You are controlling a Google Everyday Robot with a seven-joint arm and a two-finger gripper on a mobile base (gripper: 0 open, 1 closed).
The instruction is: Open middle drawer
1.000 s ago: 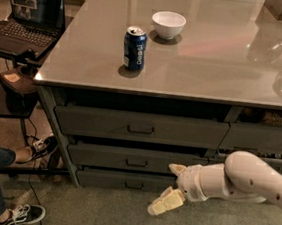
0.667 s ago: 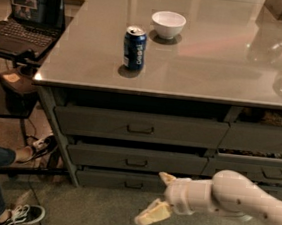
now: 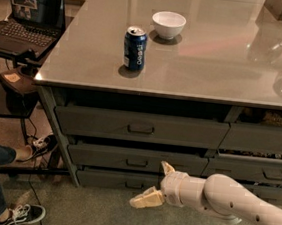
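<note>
Grey counter, drawer rows beneath. Empty gripper, fingers spread wide, low, just beside middle drawer handle. Should rise to handle, clamp squarely, pull straight out.

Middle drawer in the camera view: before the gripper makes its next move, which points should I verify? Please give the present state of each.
1. Wide, shallow dark grey middle drawer located, looks shut: ok.
2. Its small dark rectangular pull handle uncovered: ok.
3. White two-finger gripper open: ok.
4. Gripper lined up with the handle: not ok; it sits lower and further right in the picture, apart from it.
5. Seated person's black sneaker out of the drawer's path: ok, far left.
</note>
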